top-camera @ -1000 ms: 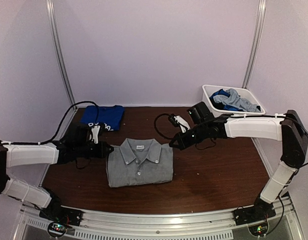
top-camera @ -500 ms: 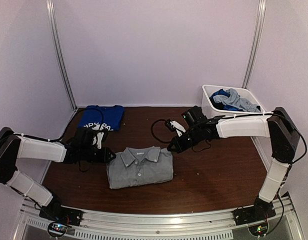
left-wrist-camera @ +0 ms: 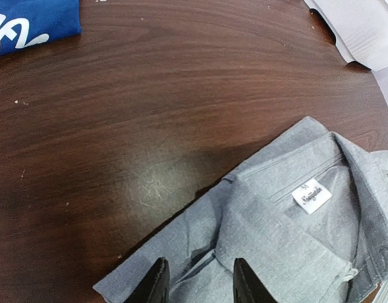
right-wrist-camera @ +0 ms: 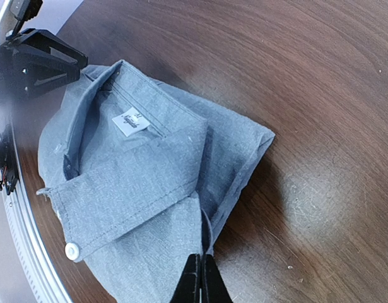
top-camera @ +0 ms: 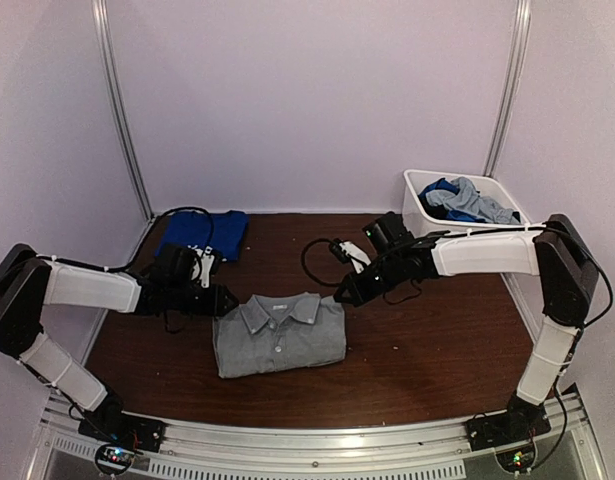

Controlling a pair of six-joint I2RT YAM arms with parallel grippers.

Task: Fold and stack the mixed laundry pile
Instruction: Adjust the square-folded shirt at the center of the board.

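Note:
A light-grey collared shirt (top-camera: pixel 279 335) lies folded on the brown table (top-camera: pixel 437 340). My left gripper (top-camera: pixel 219 300) sits at the shirt's left shoulder; in the left wrist view it (left-wrist-camera: pixel 200 262) is open, with its fingers apart over the grey cloth (left-wrist-camera: pixel 294 240). My right gripper (top-camera: pixel 342 292) is at the shirt's right shoulder. In the right wrist view it (right-wrist-camera: pixel 200 257) is shut on a fold at the shirt's edge (right-wrist-camera: pixel 137 183). A folded royal-blue shirt with white print (top-camera: pixel 202 235) lies at the back left, and its corner shows in the left wrist view (left-wrist-camera: pixel 29 22).
A white plastic bin (top-camera: pixel 417 212) stands at the back right and holds blue and grey garments (top-camera: pixel 467 200). Black cables loop over the table near both wrists (top-camera: pixel 322 255). Walls close in the back and sides.
The grey shirt has dropped a little toward the near edge and lies flatter. The left arm and the right arm have come lower. In the last half second little moved.

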